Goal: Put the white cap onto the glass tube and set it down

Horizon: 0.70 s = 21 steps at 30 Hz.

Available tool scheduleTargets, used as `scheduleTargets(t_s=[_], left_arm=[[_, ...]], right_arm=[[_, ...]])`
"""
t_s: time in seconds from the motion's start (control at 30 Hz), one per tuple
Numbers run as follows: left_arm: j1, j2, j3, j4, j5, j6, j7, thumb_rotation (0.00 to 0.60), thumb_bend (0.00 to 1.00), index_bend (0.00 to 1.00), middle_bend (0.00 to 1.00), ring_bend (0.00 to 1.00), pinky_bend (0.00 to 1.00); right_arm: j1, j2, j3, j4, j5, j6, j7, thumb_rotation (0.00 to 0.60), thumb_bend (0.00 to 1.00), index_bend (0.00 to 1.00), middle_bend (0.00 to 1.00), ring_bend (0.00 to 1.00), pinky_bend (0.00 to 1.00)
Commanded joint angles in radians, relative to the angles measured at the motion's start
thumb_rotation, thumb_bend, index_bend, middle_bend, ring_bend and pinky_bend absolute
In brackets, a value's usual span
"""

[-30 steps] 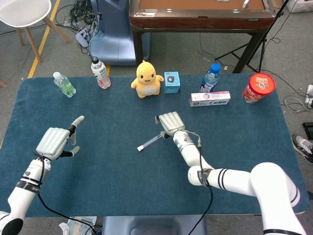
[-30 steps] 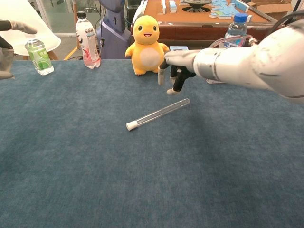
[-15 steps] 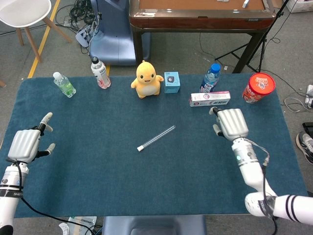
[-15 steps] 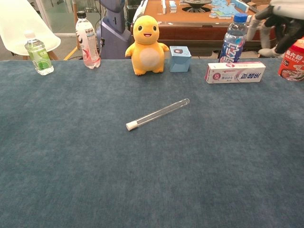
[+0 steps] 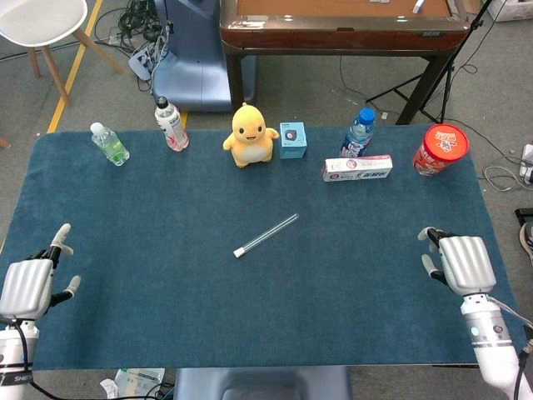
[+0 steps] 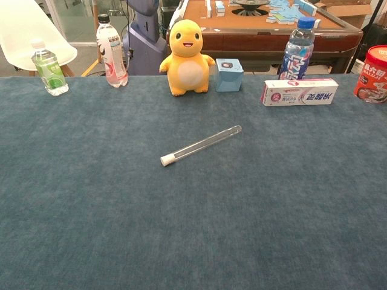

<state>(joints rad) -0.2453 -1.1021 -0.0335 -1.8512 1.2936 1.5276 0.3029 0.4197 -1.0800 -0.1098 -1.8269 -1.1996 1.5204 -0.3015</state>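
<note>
— Tube status? Where does it lie?

— Glass tube (image 6: 201, 145) lies flat mid-surface (image 5: 166, 317), white cap (image 6: 165, 160) on its near-left end, well apart from both hands. Left hand (image 5: 29, 283) and right hand (image 5: 462, 262) hold nothing, fingers loosely spread.

— Best practice now?

— Leave it resting; I judge the job finished.

— Anything unclear?

— Cap's seating depth; chest view shows neither hand.

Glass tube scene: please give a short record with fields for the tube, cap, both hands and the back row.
tube: glass tube lies flat mid-table, diagonal
cap: white cap on the tube's near-left end
left hand: near-left table edge, holds nothing
right hand: near-right table edge, holds nothing
back row: two bottles, yellow toy, blue box, blue-capped bottle, toothpaste box, red tub
</note>
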Motion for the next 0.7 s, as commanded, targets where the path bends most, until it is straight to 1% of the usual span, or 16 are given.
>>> scheduleTargets(t_s=[0.03,0.1,0.27,0.47,0.7], left_arm=[[0.022,-0.015,0.014,-0.017,0.031,0.026,0.02,0.6,0.28,0.02,0.36,0.4,0.49],[0.031,-0.024,0.019,-0.024,0.044,0.032,0.034,0.6,0.28,0.02,0.36,0.4,0.49],[0.039,-0.045,0.013,-0.031,0.059,0.032,0.057,0.6,0.28,0.02,0.36,0.4,0.49],[0.042,-0.059,0.001,-0.029,0.069,0.021,0.063,0.6,0.28,0.02,0.36,0.4,0.49],[0.054,-0.056,-0.005,-0.026,0.088,0.022,0.061,0.6,0.28,0.02,0.36,0.4,0.49]], right_arm=[[-0.037,0.001,-0.003,-0.008,-0.032,0.029,0.002,0.6,0.34,0.43,0.56,0.6,0.87],[-0.062,0.003,0.001,-0.013,-0.048,0.045,0.005,0.6,0.34,0.44,0.56,0.6,0.87],[-0.11,0.018,0.004,-0.023,-0.071,0.057,0.001,0.6,0.34,0.44,0.56,0.6,0.87],[-0.146,0.025,0.025,-0.005,-0.081,0.042,0.032,0.6,0.34,0.44,0.56,0.6,0.87],[-0.173,0.02,0.045,-0.004,-0.108,0.026,0.03,0.6,0.34,0.44,0.56,0.6,0.87]])
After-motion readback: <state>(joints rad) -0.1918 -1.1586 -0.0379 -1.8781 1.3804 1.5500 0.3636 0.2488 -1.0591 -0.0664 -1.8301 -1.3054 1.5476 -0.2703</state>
